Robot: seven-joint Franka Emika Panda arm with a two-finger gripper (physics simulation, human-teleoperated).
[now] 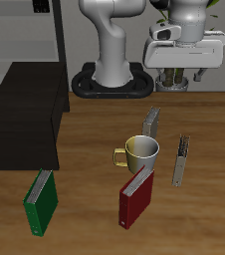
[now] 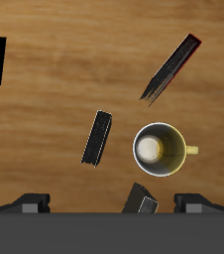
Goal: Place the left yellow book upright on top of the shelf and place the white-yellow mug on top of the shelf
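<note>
the green book (image 1: 41, 201) and the red book (image 1: 136, 196) lie nearest the front. behind them stands the white-yellow mug (image 1: 140, 152), with the left yellow book (image 1: 182, 159) just beside it. the shelf (image 1: 25, 120) is well apart. farthest, the gripper (image 1: 174, 82) hangs above, fingers spread, holding nothing.

The shelf (image 1: 25, 118) is sitting on the counter (image 1: 90, 134), off to one side and well apart from the mug (image 1: 141, 152). The mug is standing near the middle of the counter. The second book (image 1: 151, 122) is standing just behind it, farther back. The left book (image 1: 181, 159) is resting beside the mug, on the side away from the shelf. The third book (image 1: 136, 196) is standing just in front of the mug, nearer the counter's front edge. The fourth book (image 1: 41, 202) is sitting in front of the shelf, near that same edge. The claw (image 1: 174, 82) is hanging above the counter, behind the second book.
</note>
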